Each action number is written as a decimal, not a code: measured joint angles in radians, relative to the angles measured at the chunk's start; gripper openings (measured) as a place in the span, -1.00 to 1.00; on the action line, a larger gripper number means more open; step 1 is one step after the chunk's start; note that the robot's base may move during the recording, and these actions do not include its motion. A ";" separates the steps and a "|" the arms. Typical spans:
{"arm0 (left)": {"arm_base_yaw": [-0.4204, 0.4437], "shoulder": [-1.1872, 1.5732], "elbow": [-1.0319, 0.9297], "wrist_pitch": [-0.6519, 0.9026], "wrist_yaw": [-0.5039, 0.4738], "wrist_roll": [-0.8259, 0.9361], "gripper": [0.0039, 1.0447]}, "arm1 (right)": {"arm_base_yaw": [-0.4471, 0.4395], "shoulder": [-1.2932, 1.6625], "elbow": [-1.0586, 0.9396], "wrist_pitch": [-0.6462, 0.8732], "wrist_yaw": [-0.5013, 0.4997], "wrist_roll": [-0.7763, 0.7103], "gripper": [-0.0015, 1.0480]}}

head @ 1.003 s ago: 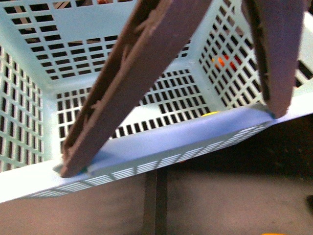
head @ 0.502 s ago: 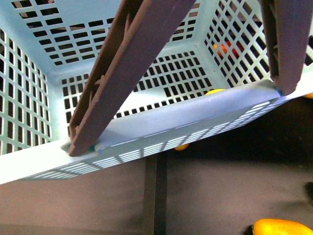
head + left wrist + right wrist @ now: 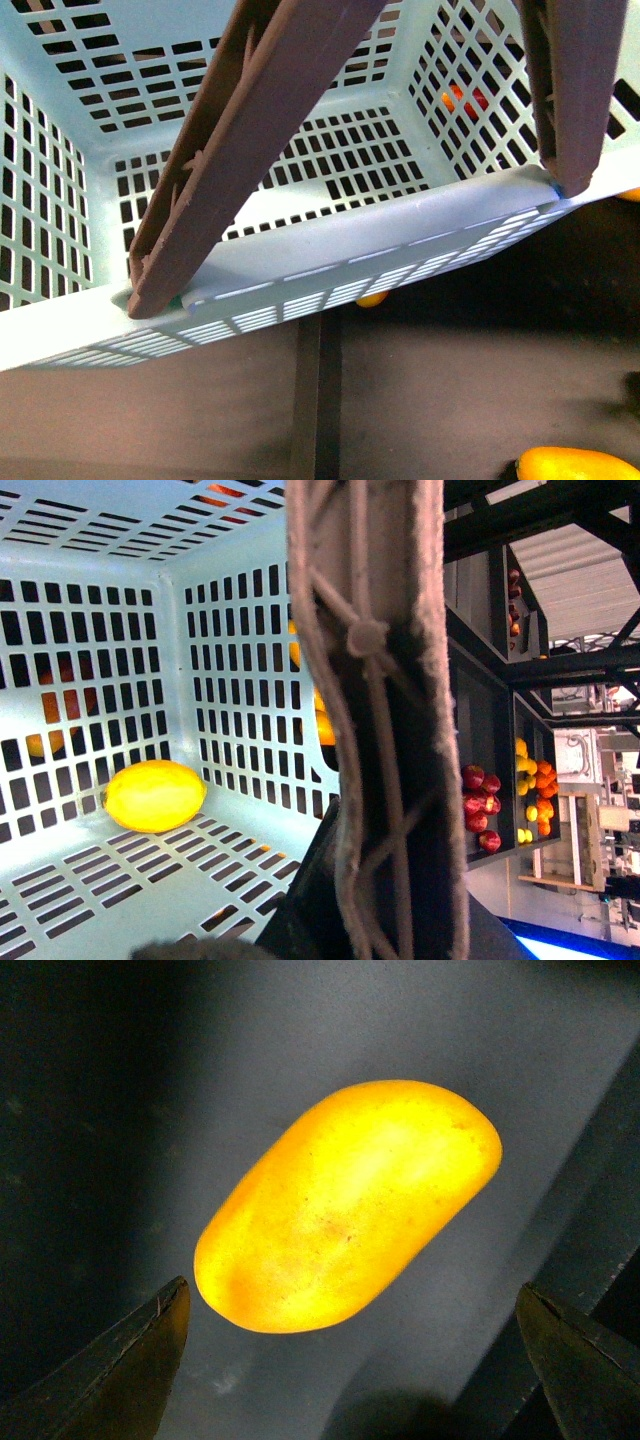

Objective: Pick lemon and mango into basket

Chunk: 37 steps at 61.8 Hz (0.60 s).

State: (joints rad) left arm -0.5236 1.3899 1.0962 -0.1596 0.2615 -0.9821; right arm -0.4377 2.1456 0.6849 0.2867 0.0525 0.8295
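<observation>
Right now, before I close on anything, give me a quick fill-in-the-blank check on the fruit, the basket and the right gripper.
1. The lemon lies inside the ____.
2. The mango lies on the dark surface, ____ the basket.
3. The right gripper, aimed at the mango, is ____.
Missing words: basket; outside; open.

Basket: pale turquoise, slot grid on walls and floor. Handles: dull brown. Lemon: bright yellow. Mango: yellow-orange. Tabletop: dark grey.
</observation>
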 joint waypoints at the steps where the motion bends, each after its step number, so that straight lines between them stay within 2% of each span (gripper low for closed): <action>1: 0.000 0.000 0.000 0.000 0.000 0.000 -0.91 | 0.000 0.002 0.003 0.000 0.000 0.003 0.83; 37: 0.000 0.000 0.000 0.000 -0.006 0.000 -0.91 | 0.008 0.115 0.132 -0.034 0.008 0.094 0.83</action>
State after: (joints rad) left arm -0.5236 1.3899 1.0962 -0.1596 0.2558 -0.9817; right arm -0.4294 2.2608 0.8173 0.2523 0.0601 0.9234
